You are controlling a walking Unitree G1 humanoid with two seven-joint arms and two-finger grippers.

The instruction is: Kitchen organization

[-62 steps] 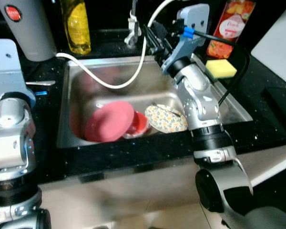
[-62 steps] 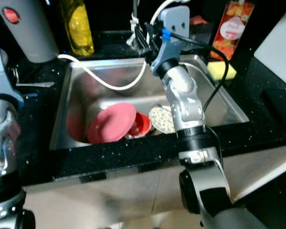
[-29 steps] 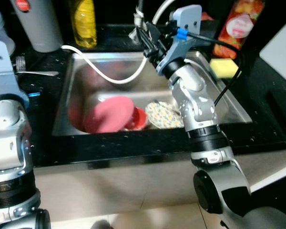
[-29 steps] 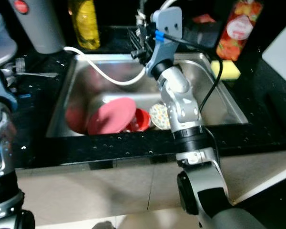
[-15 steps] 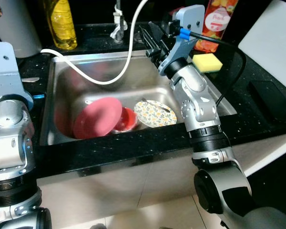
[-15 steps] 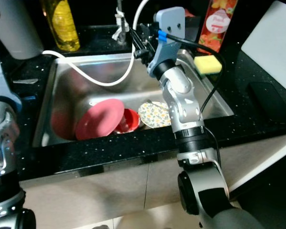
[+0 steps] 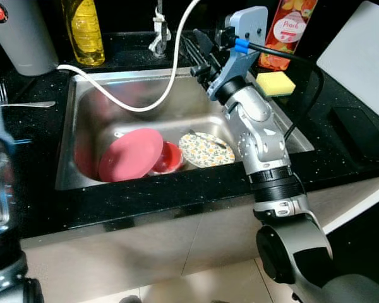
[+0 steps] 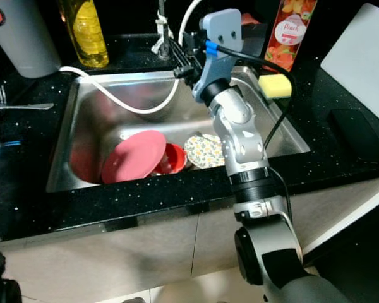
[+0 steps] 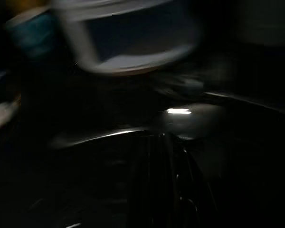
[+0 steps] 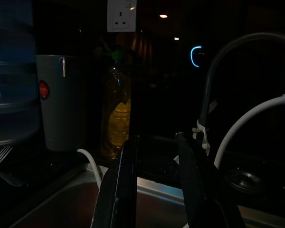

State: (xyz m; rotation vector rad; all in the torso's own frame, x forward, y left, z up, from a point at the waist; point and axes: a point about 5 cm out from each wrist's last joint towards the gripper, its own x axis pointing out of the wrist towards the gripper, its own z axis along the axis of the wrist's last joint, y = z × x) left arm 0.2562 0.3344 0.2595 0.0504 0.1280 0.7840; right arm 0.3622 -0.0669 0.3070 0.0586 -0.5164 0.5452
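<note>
Steel sink [image 7: 88,126] | pink plate [image 7: 130,154] inside | right gripper [image 7: 199,53] jaws parted, above rear rim

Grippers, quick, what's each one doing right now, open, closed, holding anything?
Right gripper: open, empty, raised over the back of the sink near the faucet.
Left gripper: cannot tell; its wrist view is dark and blurred.

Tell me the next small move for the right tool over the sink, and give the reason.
Probably lower the right tool toward the pink plate in the sink. It hangs open and empty near the faucet, well above the dishes, and the white hose runs beneath it, so descend clear of that.
</note>
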